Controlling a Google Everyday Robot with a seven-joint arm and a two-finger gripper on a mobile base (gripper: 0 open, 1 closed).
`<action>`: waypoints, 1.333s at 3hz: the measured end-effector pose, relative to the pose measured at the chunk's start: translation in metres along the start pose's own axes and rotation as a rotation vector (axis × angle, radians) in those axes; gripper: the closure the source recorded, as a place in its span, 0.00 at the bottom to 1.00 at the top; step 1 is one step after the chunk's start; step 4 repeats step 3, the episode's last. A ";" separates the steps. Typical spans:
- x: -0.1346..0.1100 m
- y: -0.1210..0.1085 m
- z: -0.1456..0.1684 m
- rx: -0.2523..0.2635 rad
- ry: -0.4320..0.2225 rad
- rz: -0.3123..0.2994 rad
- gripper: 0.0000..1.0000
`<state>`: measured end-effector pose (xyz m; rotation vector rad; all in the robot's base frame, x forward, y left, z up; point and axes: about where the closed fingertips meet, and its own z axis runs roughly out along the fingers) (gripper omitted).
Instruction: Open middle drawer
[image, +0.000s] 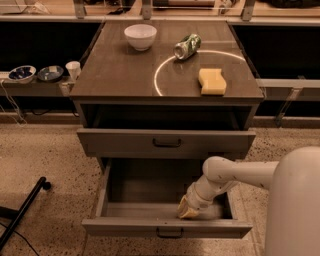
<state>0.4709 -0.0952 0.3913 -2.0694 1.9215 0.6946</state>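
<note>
The middle drawer (125, 228) is the grey-brown drawer pulled well out of the cabinet, with a small dark bar handle (169, 233) at the centre of its front. Its inside looks empty. My gripper (187, 210), with a yellowish tip on a white arm (235, 172), reaches down into the drawer at its front right, right behind the front panel. The top drawer (120, 142) sits above, slightly out, with its own handle (167, 143). The lowest drawer is hidden under the open one.
On the cabinet top are a white bowl (140, 36), a crushed green can (186, 46) and a yellow sponge (212, 81). A side shelf at left holds two small bowls (22, 73) and a cup (73, 70). A black pole (25, 210) lies on the floor at left. My white body (295, 205) fills the lower right.
</note>
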 end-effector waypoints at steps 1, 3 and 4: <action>-0.016 0.012 -0.020 0.046 -0.022 -0.058 1.00; -0.067 0.022 -0.085 0.265 -0.089 -0.235 0.82; -0.067 0.022 -0.085 0.265 -0.089 -0.235 0.82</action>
